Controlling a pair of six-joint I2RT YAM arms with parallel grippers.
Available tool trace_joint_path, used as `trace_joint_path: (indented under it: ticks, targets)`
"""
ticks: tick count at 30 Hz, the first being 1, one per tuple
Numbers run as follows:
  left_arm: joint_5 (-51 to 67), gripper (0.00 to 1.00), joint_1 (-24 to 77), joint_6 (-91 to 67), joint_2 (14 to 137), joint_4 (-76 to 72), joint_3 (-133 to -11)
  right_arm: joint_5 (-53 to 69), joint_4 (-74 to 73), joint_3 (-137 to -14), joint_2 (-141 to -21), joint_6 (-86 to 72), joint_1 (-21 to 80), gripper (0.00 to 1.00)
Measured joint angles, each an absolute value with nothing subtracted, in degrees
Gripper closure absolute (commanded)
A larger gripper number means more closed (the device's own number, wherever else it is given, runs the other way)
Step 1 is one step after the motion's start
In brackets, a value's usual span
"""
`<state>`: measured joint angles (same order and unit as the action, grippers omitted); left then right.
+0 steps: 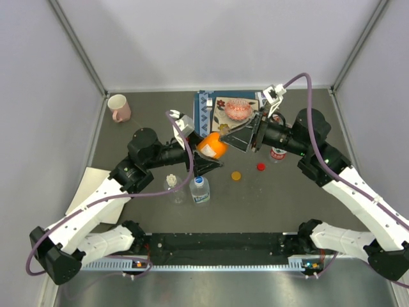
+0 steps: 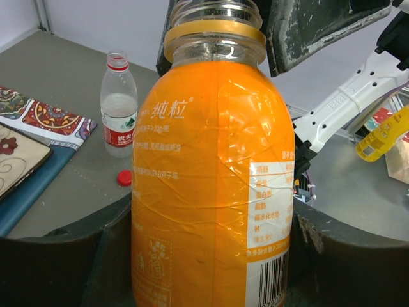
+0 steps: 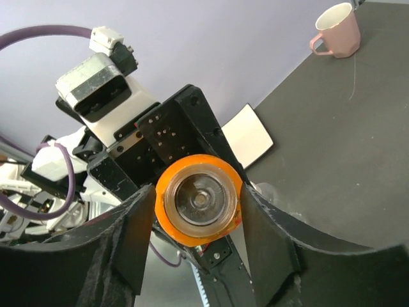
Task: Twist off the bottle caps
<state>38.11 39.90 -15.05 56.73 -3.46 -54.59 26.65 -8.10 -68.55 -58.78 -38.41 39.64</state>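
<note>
My left gripper (image 1: 203, 153) (image 2: 211, 256) is shut on the short orange bottle (image 1: 213, 146) (image 2: 211, 160) and holds it above the table, tilted toward the right arm. Its neck is bare, with no cap. My right gripper (image 1: 229, 133) (image 3: 197, 199) is open and empty, with a finger on each side of the bottle's open mouth (image 3: 199, 200). The orange cap (image 1: 236, 175) and red cap (image 1: 261, 167) (image 2: 124, 177) lie on the table. The red-label bottle (image 1: 278, 153) (image 2: 119, 105) stands uncapped. The blue-label bottle (image 1: 200, 190) has its blue cap on. The plain clear bottle (image 1: 174, 188) stands beside it.
A pink mug (image 1: 119, 107) (image 3: 337, 29) stands at the back left. A patterned mat (image 1: 208, 105) with a pink object lies at the back centre. A white sheet (image 1: 92, 192) lies at the table's left edge. Grey walls enclose the table.
</note>
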Motion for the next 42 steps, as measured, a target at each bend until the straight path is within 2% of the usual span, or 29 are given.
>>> trace_joint_path:
  ticks: [4, 5, 8, 10, 11, 20, 23, 24, 31, 42]
  targets:
    - [38.09, 0.51, 39.94, -15.11, 56.93, -3.44, -54.65, 27.07, -7.99, -68.4, -58.92, -38.57, 39.64, 0.66]
    - [38.09, 0.42, 39.94, -15.11, 56.93, -3.44, -54.65, 27.09, -7.79, -68.25, -58.92, -38.61, 39.64, 0.67]
    - [37.82, 0.24, 40.01, -15.09, 56.93, -3.42, -54.7, 27.07, -7.68, -68.23, -58.94, -38.57, 39.64, 0.73]
    - [37.28, 0.06, 40.07, -14.92, 56.95, -2.92, -55.0, 26.85, -7.68, -68.25, -58.94, -38.37, 39.64, 0.76]
    - [36.03, 0.01, 40.16, -14.94, 56.97, -2.46, -55.42, 26.46, -7.99, -68.25, -58.94, -38.0, 39.64, 0.77]
    - [22.87, 0.01, 40.23, -11.35, 53.69, 4.78, -57.65, 17.39, -17.96, -71.94, -58.89, -30.2, 39.75, 0.8]
    - [15.35, 0.01, 40.23, -10.72, 49.69, 8.6, -57.49, 10.44, -20.45, -75.22, -58.89, -26.44, 39.75, 0.91]
    - [12.84, 0.01, 40.23, -10.68, 48.03, 9.56, -57.25, 7.2, -21.02, -75.92, -58.92, -25.17, 39.75, 1.0]
    - [-0.21, 0.01, 40.21, -10.11, 32.97, 14.83, -54.19, -13.61, -21.45, -74.15, -63.72, -18.24, 39.75, 1.0]
    - [-1.93, 0.01, 40.21, -9.41, 28.99, 18.33, -50.76, -23.55, -15.97, -64.79, -79.9, -15.09, 39.75, 1.0]
